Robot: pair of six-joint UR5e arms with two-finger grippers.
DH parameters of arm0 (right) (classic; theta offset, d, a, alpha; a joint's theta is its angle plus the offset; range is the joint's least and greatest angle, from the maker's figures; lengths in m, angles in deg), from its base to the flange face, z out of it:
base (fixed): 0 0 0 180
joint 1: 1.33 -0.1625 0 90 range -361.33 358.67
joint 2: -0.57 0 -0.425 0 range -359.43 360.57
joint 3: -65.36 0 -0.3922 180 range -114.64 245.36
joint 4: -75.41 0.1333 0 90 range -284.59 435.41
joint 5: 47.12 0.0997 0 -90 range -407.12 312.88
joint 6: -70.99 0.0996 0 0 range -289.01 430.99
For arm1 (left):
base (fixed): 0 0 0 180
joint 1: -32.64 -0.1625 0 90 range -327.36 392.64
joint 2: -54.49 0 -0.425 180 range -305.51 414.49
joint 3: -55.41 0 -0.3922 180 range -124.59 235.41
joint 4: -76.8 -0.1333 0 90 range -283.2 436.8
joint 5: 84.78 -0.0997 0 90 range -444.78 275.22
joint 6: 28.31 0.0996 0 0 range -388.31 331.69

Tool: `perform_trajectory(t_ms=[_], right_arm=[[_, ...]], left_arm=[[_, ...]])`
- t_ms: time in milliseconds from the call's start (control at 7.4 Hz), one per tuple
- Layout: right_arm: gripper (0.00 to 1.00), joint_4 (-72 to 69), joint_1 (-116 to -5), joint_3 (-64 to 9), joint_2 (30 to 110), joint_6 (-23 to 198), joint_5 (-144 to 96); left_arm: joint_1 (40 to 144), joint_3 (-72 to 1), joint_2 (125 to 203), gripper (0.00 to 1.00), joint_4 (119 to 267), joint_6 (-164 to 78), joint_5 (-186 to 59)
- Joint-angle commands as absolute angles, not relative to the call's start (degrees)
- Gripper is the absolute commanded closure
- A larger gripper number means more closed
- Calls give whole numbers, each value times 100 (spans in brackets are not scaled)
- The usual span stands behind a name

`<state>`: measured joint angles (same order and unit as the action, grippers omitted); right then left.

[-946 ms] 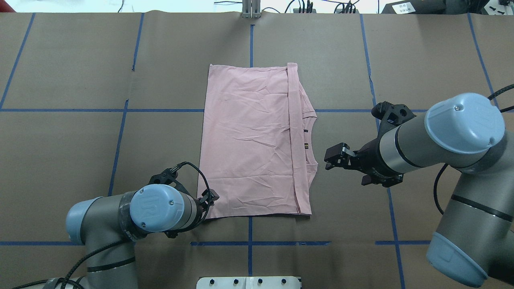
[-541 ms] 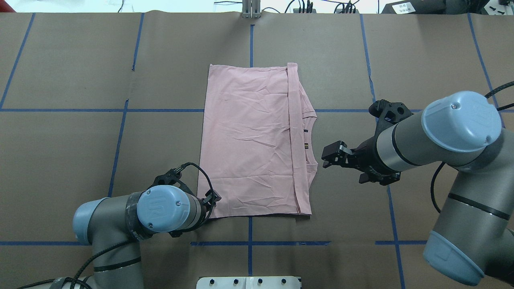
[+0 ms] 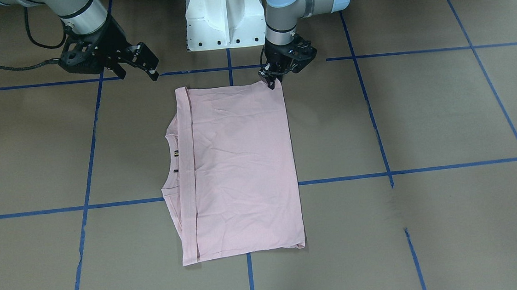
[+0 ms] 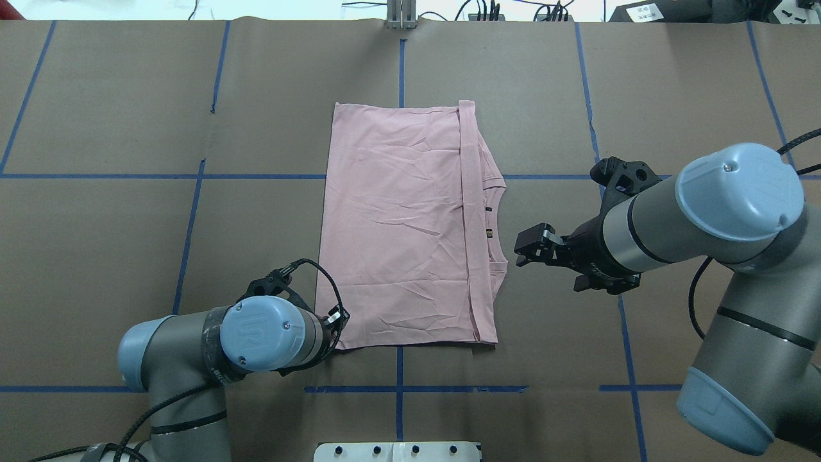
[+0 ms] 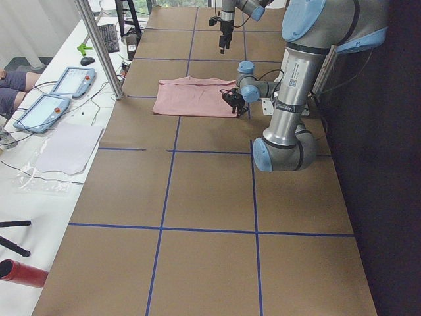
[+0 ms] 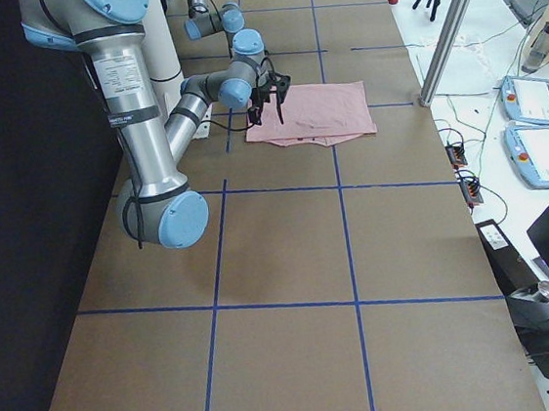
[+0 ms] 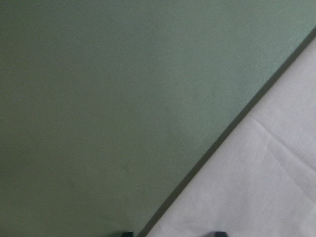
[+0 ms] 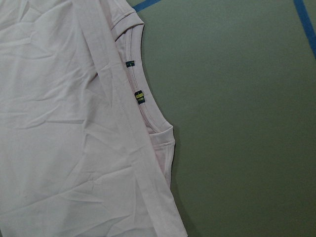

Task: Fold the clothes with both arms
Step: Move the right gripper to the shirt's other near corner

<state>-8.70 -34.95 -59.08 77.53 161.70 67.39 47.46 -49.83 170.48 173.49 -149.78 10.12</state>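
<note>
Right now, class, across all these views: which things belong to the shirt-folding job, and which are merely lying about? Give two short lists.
Part of the job: pink T-shirt; left gripper; right gripper.

Just lying about: white pedestal base; control tablets; keyboard; red cylinder.

The left arm [image 4: 179, 341] and the right arm [image 4: 648, 226] are built of grey metallic tubes, with round light blue caps [image 4: 737, 192] on the joints. The caps carry small screws, and one on the left arm shows the raised letters "UR". A thin black cable [image 4: 324, 279] loops at the left wrist. The left gripper [image 3: 273, 83] and the right gripper [image 4: 523, 249] are black, each with two fingers. The base [image 3: 224, 9] is white.
</note>
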Motion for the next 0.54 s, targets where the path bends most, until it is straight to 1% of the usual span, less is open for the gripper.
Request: perform_trajectory(t_ms=[0,270,405], right_arm=[[0,-870,-3500,-5892,7756,16169,6731],[0,-870,-3500,-5831,7748,16178,6731],[0,-861,-3465,-5726,7721,16257,6722]], left_arm=[[4740,-5005,17051,100,17348,-14907,996],[4749,-5084,17051,100,17287,-14645,1005],[4810,-5259,17051,100,17191,-14321,1005]])
